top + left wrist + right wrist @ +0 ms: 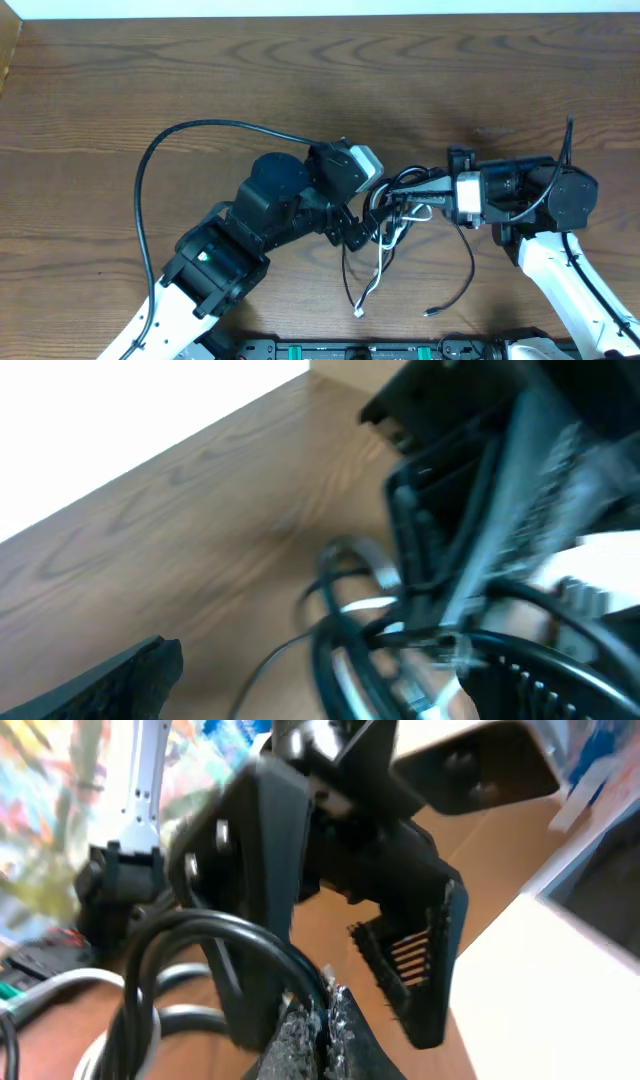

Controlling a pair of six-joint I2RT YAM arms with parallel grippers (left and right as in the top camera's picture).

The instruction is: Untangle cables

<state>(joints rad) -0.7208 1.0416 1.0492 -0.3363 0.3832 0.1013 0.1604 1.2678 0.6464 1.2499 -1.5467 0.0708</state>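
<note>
The cables (383,238) are bunched at mid table between both grippers. A white cable (370,290) trails toward the front edge, and a black cable (468,268) loops off to the right. My left gripper (360,224) is open at the bunch, and in its wrist view its fingers (130,680) are spread wide around the cable loops (345,630). My right gripper (398,195) reaches in from the right. Its pads (325,1015) are pressed together, and a black cable (230,935) runs into their tips.
The left arm's own thick black cable (142,185) arcs over the table on the left. The two arms nearly touch at the centre, with the left gripper's finger (420,970) right in front of the right wrist camera. Bare wooden tabletop (300,70) lies behind.
</note>
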